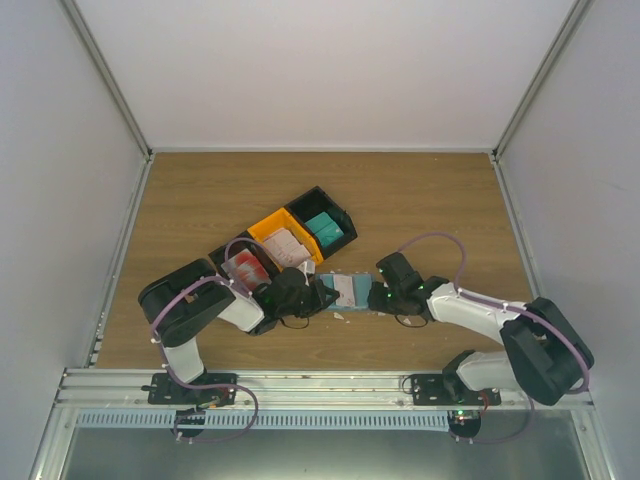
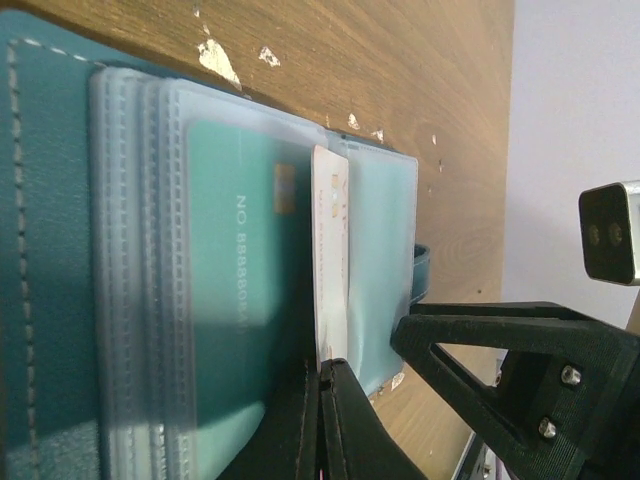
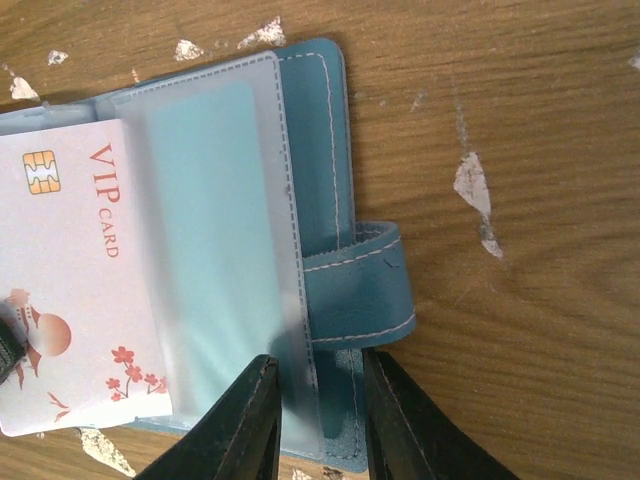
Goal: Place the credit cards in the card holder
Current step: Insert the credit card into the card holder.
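Now your left fingers [image 2: 350, 430] clamp the credit card [image 2: 330, 250], long axis pointing ahead into the card holder [image 2: 50, 300] open on the worktop [image 2: 400, 60], while your right fingers [image 3: 245, 420] narrowly straddle its clasp edge [image 3: 355, 290], grip unclear.

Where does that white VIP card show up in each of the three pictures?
Top external: the VIP card is a small white patch near centre.
Left wrist: centre, edge-on, a thin upright white strip.
Right wrist: left side, face up.
Shared landmark: the teal card holder beneath it.
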Robot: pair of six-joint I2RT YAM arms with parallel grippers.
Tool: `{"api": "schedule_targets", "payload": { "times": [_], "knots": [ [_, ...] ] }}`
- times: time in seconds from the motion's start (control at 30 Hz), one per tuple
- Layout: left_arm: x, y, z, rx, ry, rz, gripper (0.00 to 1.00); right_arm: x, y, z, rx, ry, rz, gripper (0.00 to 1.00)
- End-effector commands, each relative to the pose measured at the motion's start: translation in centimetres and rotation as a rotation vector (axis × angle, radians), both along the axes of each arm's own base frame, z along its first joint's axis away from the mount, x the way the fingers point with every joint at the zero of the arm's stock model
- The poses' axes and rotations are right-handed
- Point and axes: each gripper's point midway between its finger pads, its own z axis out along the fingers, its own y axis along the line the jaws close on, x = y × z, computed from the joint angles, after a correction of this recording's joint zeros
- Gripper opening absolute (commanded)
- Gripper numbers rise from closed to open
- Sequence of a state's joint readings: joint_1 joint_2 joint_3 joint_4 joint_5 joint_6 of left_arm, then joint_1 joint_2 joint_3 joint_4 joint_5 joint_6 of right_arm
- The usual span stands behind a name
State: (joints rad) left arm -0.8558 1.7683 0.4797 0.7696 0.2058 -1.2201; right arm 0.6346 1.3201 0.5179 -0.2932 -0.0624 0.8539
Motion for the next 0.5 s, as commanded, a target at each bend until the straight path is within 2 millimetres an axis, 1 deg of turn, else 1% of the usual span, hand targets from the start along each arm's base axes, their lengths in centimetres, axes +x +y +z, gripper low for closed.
{"api": "schedule_targets", "payload": {
  "times": [0.0, 0.17, 0.4, 0.47],
  "knots": [
    [-0.38, 0.29, -1.36, 0.028, 0.042, -0.002, 0.00, -3.70, -1.60, -3.53, -0.081, 0.165, 0.023, 0.23],
    [-0.39, 0.52, -1.58, 0.033, 0.052, 0.005, 0.00, -3.68, -1.72, -3.61, -0.092, 0.167, 0.022, 0.18],
    [-0.27, 0.15, -1.47, 0.023, 0.037, -0.032, 0.00, -3.69, -1.72, -3.63, -0.095, 0.168, 0.025, 0.18],
    [-0.24, -0.16, -1.50, 0.027, 0.032, -0.055, 0.02, -3.70, -1.59, -3.64, -0.094, 0.169, 0.032, 0.18]
  ]
}}
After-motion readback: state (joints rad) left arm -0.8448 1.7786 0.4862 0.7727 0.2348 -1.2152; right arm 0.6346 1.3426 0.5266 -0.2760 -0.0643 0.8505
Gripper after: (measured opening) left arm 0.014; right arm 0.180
